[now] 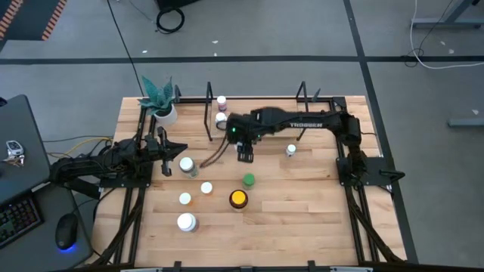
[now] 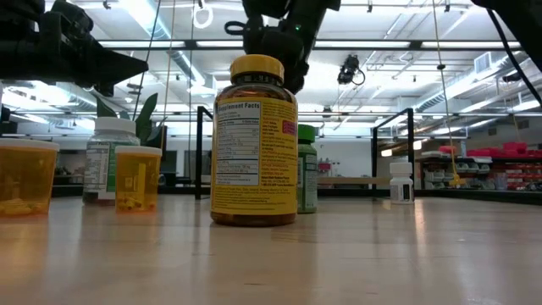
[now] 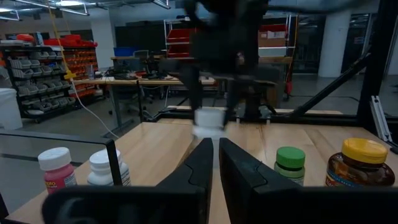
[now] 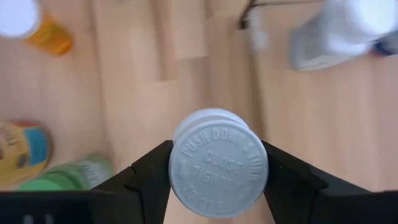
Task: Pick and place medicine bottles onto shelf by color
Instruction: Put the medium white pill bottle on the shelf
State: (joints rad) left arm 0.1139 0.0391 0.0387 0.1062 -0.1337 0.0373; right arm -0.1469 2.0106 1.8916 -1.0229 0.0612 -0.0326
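Observation:
My right gripper hangs over the middle of the table and is shut on a white-capped medicine bottle, which also shows lifted in the left wrist view. My left gripper, shut and empty, waits at the table's left. Standing on their bases on the table are a yellow-capped bottle, a green one, a small white one and several white-capped ones around. The shelf runs along the far edge with two bottles at its left end. My right gripper pinches the bottle's white cap between its two fingers, one on each side of the rim. The fingers come from above, pointing down. The bottle hangs upright below them, lifted clear of the table; its body is hidden under the cap.
A white pot with a teal plant stands at the far left corner, beside the shelf's left upright. Bare wood lies to the right of the small white bottle and along the near edge. A laptop and mouse sit off the table's left side.

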